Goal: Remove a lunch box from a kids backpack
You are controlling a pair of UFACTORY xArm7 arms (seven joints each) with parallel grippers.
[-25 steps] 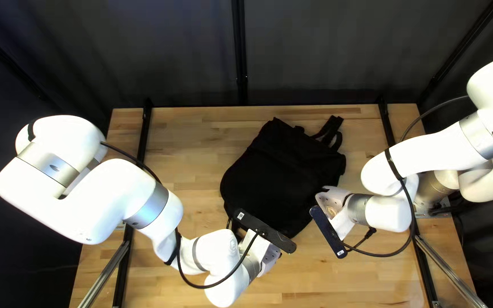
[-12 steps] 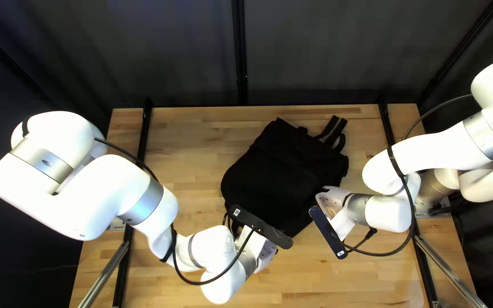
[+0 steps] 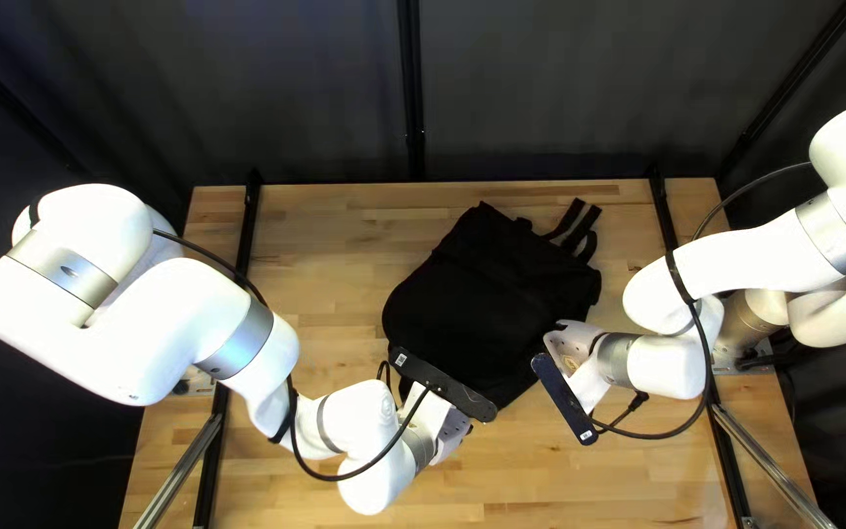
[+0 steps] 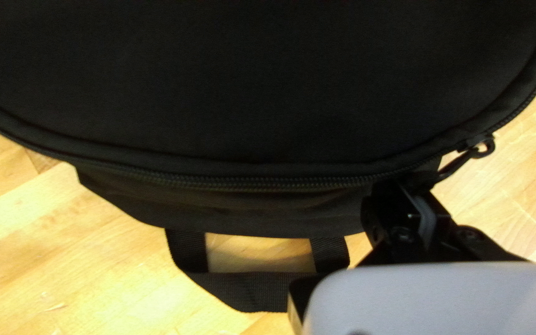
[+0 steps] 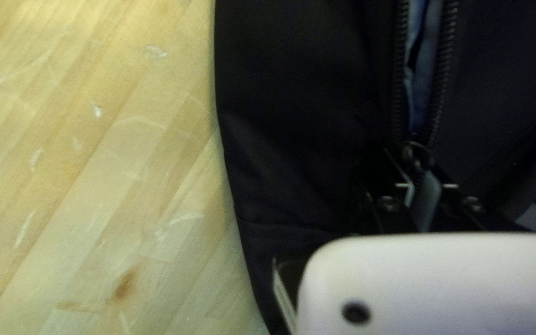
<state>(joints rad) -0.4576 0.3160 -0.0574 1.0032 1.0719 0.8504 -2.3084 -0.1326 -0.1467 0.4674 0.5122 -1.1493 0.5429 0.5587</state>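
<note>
In the top left view, a soft black backpack (image 3: pixel 492 304) lies on the counter (image 3: pixel 315 225), its body a broad, rounded shape of matte cloth. Straps (image 3: pixel 580 227) stick out from its squarer end, toward the far edge. The left gripper (image 3: pixel 450 431) is by the rounded end and the right gripper (image 3: pixel 568 343) by the side toward the right; the jaws of both are hidden here. The counter is pale, blond wood laid in narrow strips, with dark rails (image 3: pixel 247 235) running along it at both sides. Behind it hangs a dark curtain (image 3: pixel 540 88), faintly creased, with a black upright post (image 3: pixel 410 88) in front.

In the left wrist view, the left gripper (image 4: pixel 414 198) has its jaws pressed together on the looped zipper pull (image 4: pixel 484 147). A coarse toothed zipper (image 4: pixel 231 181) follows the curved, piped edge of the smooth cloth panel. Beyond the seam, a flat webbing handle (image 4: pixel 255 291) makes a squarish loop against the wood, which shines warmly.

In the right wrist view, the right gripper (image 5: pixel 426 192) has its jaws closed on the ringed zipper pull (image 5: pixel 418 154). Ahead of them the parted zipper teeth (image 5: pixel 443 68) frame a narrow slit of pale blue material (image 5: pixel 424 74); whether this belongs to the lunch box cannot be told. Beside the backpack, the wood shows light scuffs and a small brown knot (image 5: pixel 125 284).
</note>
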